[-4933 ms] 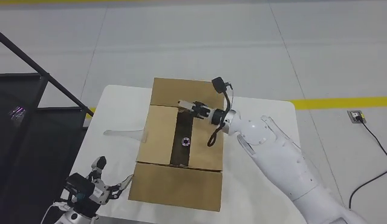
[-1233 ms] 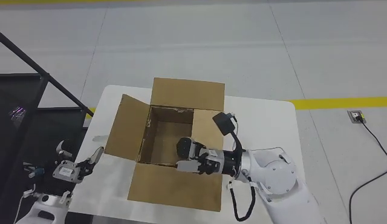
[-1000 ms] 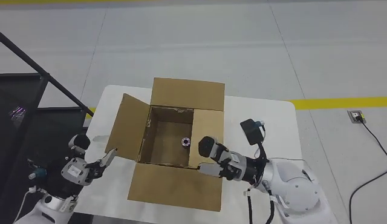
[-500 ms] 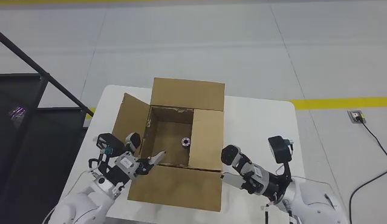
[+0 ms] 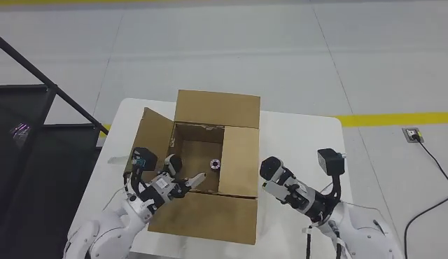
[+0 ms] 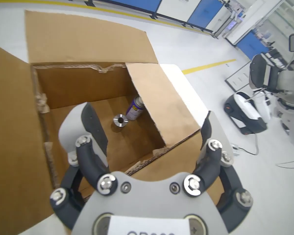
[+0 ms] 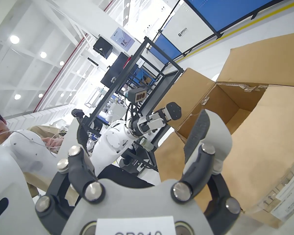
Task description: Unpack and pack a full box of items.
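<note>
You see a white table (image 5: 301,129) with an open cardboard box (image 5: 210,217) in its middle. The box's far flap lies flat, its near flap hangs towards you, and its left flap (image 5: 150,136) stands up. Nearly five seconds ago that left flap was folded shut. The right flap (image 5: 240,161) is folded over the right half of the opening.

Your left gripper (image 5: 194,182) hovers at the box's near left corner, right at the opening's rim. Half a second ago it was at nearly the same spot. In its wrist view the left gripper (image 6: 148,116) is spread wide and holds nothing.

Your right gripper (image 5: 268,169) sits just beside the box's right side. A second or so ago it was over the opening. From its own camera the right gripper (image 7: 142,121) is also wide apart and empty – it faces the box from outside.

Inside, on the box floor, a purple spray can (image 6: 136,107) stands half under the right flap. A small metal cylinder (image 6: 119,123) stands just beside it, well below both grippers.
</note>
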### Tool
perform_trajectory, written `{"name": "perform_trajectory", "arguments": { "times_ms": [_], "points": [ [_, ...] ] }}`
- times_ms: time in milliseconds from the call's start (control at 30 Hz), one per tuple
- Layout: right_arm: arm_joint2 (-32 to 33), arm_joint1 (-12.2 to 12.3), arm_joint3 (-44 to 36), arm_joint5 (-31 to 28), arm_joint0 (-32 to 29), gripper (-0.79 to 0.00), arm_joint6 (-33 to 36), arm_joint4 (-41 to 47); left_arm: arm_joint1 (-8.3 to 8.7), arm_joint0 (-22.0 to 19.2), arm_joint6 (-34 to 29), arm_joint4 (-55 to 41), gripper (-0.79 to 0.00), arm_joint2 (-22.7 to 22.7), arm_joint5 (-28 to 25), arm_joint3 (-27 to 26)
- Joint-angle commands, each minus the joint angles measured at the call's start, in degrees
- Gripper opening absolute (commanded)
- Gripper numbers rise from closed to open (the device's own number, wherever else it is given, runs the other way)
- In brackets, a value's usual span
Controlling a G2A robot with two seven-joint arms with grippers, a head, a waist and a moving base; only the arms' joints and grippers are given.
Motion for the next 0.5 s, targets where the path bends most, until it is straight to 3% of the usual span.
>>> {"name": "perform_trajectory", "arguments": {
  "times_ms": [0, 300, 467],
  "points": [
    [1.13, 0.18, -0.52, 0.38, -0.91, 0.000, -0.90, 0.60, -0.32, -3.58, -2.47, -4.21, 0.000, 2.89, -0.17, 2.99],
    [5.95, 1.13, -3.22, -0.96, -6.60, 0.000, -2.30, 2.10, -2.01, -16.35, -13.44, -18.88, 0.000, 13.08, 0.84, 17.32],
    [7.35, 1.53, -4.20, -1.28, -8.26, 0.000, -2.89, 2.86, -2.91, -21.24, -16.43, -21.60, 0.000, 17.21, 1.92, 24.34]
  ]
}}
